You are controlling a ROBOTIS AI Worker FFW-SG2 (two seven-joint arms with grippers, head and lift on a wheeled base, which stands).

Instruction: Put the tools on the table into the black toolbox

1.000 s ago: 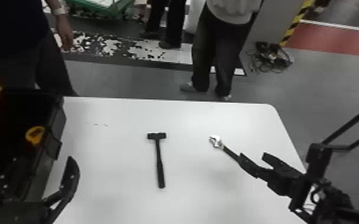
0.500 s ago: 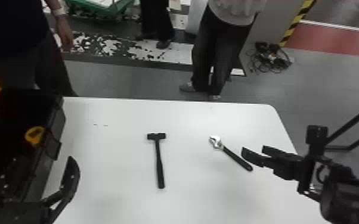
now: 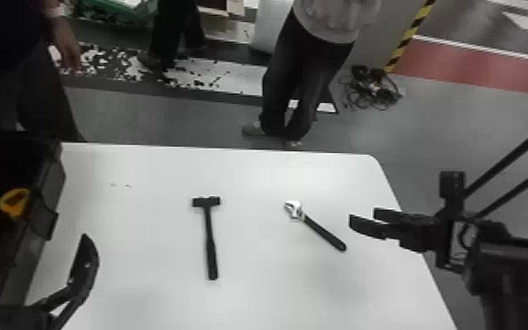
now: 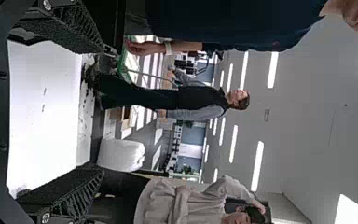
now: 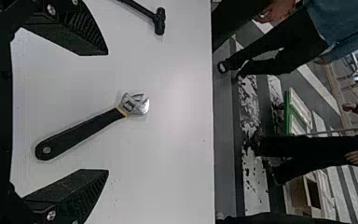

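The adjustable wrench (image 3: 325,234) lies on the white tabletop (image 3: 258,285), right of centre in the head view, its silver head toward the upper left and its black handle slanting down to the right. My right gripper (image 3: 364,216) hangs just beside the end of that handle, toward the right of the frame, apart from the tool. In the right wrist view, its jaws stand wide, with the wrench in the space framed between them.

To the wrench's left, near the middle of the head view, I see the black hammer (image 3: 211,250), head up the frame and handle down. Along the left edge is the black toolbox (image 3: 54,180), with a yellow item (image 3: 21,193) inside it. My left gripper (image 3: 33,248) is in the lower left, near the box, and its jaws are wide too. A heap of cables (image 3: 370,87) sits on the floor at upper right.
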